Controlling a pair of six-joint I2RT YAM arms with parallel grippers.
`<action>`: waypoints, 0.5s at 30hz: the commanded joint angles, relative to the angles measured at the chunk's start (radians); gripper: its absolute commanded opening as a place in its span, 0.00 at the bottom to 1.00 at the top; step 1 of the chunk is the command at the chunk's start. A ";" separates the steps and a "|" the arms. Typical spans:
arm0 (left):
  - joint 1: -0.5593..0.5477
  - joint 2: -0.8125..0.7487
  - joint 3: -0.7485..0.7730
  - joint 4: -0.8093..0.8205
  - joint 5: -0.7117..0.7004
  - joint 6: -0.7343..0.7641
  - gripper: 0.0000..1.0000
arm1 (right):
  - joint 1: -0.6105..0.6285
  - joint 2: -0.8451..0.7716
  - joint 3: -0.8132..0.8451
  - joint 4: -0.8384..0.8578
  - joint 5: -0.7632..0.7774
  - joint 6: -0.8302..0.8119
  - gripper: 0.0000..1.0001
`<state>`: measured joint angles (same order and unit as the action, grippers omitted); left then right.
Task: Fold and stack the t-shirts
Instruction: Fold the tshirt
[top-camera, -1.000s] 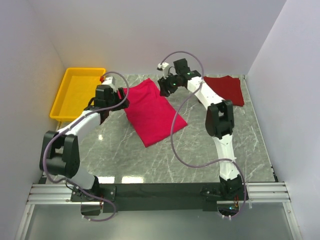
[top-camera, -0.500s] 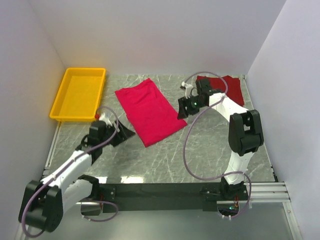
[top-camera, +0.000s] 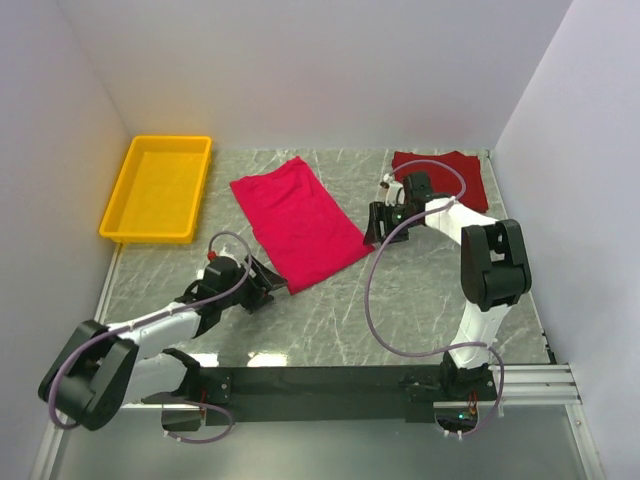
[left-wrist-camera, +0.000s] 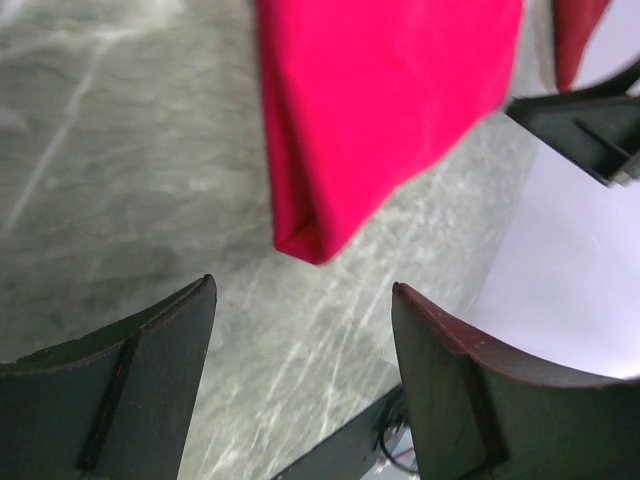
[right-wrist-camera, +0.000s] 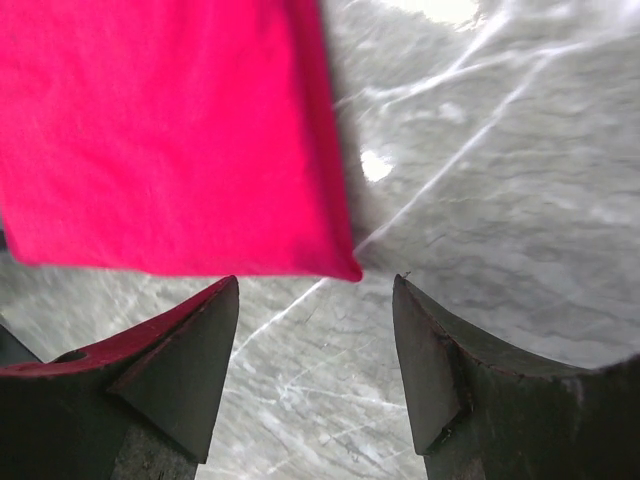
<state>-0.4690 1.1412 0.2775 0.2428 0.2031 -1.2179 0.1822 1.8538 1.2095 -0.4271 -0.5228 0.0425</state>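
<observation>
Though neither shirt sits on the other yet, the folding looks largely done. The crimson-pink t-shirt (top-camera: 300, 215) lies flat as a long, narrow rectangle, slanting across the middle of the bench (top-camera: 330, 310) from far left to near right. The maroon t-shirt (top-camera: 450, 175) rests well apart from it in the far right corner, in a compact squarish shape. I take that for folded, though the right arm's cable crosses part of it.

The left pincer (top-camera: 268, 285) hangs low at the pink shirt's near corner. Its wrist view shows the fingers spread wide with only bare stone between them, the cloth's corner (left-wrist-camera: 380, 100) just beyond. The right pincer (top-camera: 374, 232) is likewise spread and empty beside the shirt's right-hand corner (right-wrist-camera: 150, 130).

I judge what is left to be a final fold, perhaps, and then the stacking.

At the far left, the yellow tray (top-camera: 160, 185) has nothing in it that I can see.
</observation>
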 joint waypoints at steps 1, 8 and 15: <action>-0.023 0.060 0.051 0.073 -0.063 -0.071 0.76 | -0.033 0.012 -0.002 0.062 -0.017 0.072 0.70; -0.056 0.198 0.083 0.141 -0.090 -0.129 0.74 | -0.038 0.047 -0.001 0.056 -0.117 0.099 0.68; -0.082 0.325 0.140 0.133 -0.076 -0.140 0.70 | -0.036 0.082 -0.007 0.050 -0.174 0.119 0.65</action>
<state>-0.5415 1.4281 0.3943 0.3916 0.1448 -1.3499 0.1440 1.9236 1.2091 -0.4000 -0.6437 0.1387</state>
